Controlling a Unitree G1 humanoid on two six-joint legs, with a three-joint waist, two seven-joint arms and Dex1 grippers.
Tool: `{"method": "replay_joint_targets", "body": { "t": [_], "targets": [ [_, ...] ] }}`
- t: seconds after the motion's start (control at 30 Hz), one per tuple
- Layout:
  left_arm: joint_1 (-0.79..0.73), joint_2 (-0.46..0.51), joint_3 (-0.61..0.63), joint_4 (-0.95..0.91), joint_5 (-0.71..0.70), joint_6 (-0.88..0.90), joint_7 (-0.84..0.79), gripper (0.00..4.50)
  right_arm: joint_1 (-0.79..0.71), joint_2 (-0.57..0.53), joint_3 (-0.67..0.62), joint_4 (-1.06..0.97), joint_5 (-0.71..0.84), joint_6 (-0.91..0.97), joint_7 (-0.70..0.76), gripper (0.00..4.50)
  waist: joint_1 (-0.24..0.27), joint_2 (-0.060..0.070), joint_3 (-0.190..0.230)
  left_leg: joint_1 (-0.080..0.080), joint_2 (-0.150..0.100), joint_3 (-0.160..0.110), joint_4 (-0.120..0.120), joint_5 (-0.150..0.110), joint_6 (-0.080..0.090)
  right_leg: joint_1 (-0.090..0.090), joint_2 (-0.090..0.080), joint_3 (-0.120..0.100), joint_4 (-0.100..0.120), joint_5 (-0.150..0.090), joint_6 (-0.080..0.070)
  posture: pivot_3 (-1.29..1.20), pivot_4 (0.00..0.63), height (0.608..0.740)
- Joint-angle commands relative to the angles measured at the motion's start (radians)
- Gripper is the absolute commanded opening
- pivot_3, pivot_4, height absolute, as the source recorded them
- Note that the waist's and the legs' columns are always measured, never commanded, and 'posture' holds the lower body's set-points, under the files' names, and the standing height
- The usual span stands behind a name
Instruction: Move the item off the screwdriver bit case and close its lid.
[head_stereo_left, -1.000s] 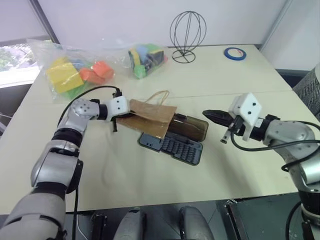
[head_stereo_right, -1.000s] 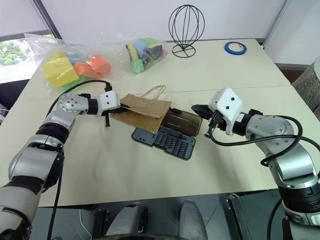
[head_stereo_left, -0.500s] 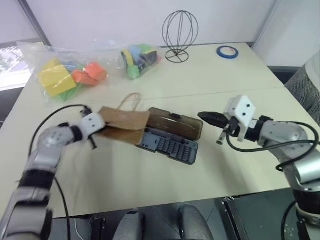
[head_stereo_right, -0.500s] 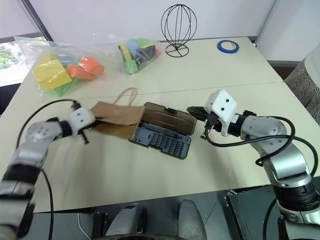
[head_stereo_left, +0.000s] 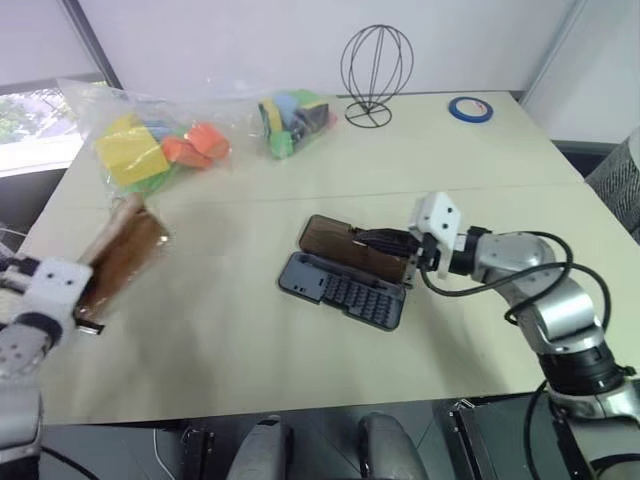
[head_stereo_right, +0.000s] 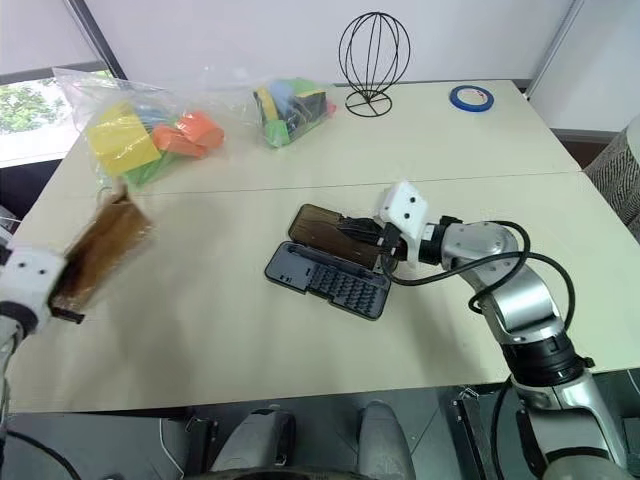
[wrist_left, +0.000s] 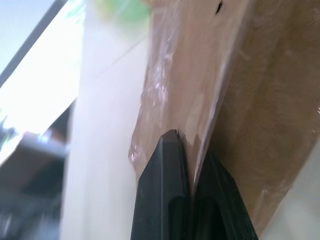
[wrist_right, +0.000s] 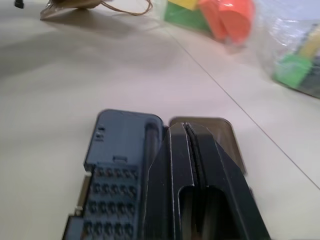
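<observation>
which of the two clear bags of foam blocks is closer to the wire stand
The smaller bag, holding green, blue and dark blocks; it lies just beside the wire stand. The larger bag, with the yellow and orange blocks, lies further toward the table's left edge.

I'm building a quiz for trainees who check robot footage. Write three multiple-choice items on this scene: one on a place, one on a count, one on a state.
1. Where is the paper bag?
A. on the bit case
B. held at the table's left edge, apart from the case
C. beside the tape roll

2. How many clear bags of foam blocks lie on the table?
A. one
B. two
C. four

3. How does the lid stand?
A. open, lying flat beside the tray
B. shut and latched
C. torn off

Key: 1 B, the left pincer is shut on the bag far from the bit case. 2 B, two lie near the far edge. 3 A, the bits show, with the shut right pincer over the lid.
</observation>
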Motion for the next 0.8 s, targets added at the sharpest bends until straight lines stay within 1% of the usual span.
{"method": "replay_joint_targets", "body": {
  "t": [0.03, 0.23, 0.4, 0.67, 0.73, 0.77, 0.8],
  "targets": [
    [0.008, -0.003, 0.058, -0.009, 0.004, 0.023, 0.061, 0.04, -0.033, 0.010, -0.003, -0.003, -0.007, -0.028, 0.012, 0.00, 0.001, 0.000, 0.000, 0.000, 0.000, 0.000, 0.000, 0.000, 0.000, 0.000, 0.000, 0.000, 0.000, 0.000, 0.000, 0.00, 0.150, 0.740],
    [0.005, 0.034, 0.015, 0.049, 0.042, 0.048, 0.105, 0.04, -0.032, 0.019, -0.002, -0.016, -0.008, -0.017, 0.015, 0.00, -0.002, 0.000, 0.000, 0.000, 0.000, 0.000, 0.000, 0.000, 0.000, 0.000, 0.000, 0.000, 0.000, 0.000, 0.000, 0.00, 0.150, 0.740],
    [-0.091, 0.064, -0.044, 0.164, 0.037, 0.040, 0.115, 0.04, -0.016, 0.018, -0.011, -0.045, -0.008, 0.000, -0.002, 0.00, 0.001, 0.000, 0.000, 0.000, 0.000, 0.000, -0.001, 0.000, 0.000, -0.001, 0.000, 0.000, 0.000, 0.000, 0.000, 0.00, 0.150, 0.740],
    [-0.210, 0.075, -0.117, 0.295, -0.017, 0.025, 0.060, 0.04, 0.015, 0.003, -0.029, -0.100, -0.011, 0.031, -0.033, 0.00, -0.002, 0.000, 0.000, 0.000, 0.000, 0.000, -0.001, 0.000, 0.000, -0.001, -0.001, 0.000, 0.000, 0.000, 0.000, 0.00, 0.150, 0.740],
    [-0.232, 0.063, -0.107, 0.295, -0.042, 0.030, 0.063, 0.58, 0.021, -0.002, -0.035, -0.110, -0.012, 0.039, -0.039, 0.00, -0.002, 0.000, 0.000, 0.000, 0.000, 0.000, -0.001, 0.000, 0.000, -0.001, -0.001, 0.000, 0.000, 0.000, 0.000, 0.00, 0.150, 0.740],
    [-0.238, 0.061, -0.106, 0.296, -0.051, 0.030, 0.063, 0.92, 0.024, -0.004, -0.037, -0.115, -0.011, 0.042, -0.041, 0.00, -0.002, 0.000, 0.000, 0.000, 0.000, 0.000, -0.001, 0.000, 0.000, -0.001, -0.001, 0.000, 0.000, 0.000, 0.000, 0.00, 0.150, 0.740],
    [-0.241, 0.060, -0.105, 0.294, -0.060, 0.034, 0.062, 1.38, 0.027, -0.007, -0.040, -0.119, -0.009, 0.045, -0.042, 0.00, -0.002, 0.000, 0.000, 0.000, 0.000, 0.000, -0.001, 0.000, 0.000, -0.001, -0.001, 0.000, 0.000, 0.000, 0.000, 0.00, 0.150, 0.740]
  ]
}}
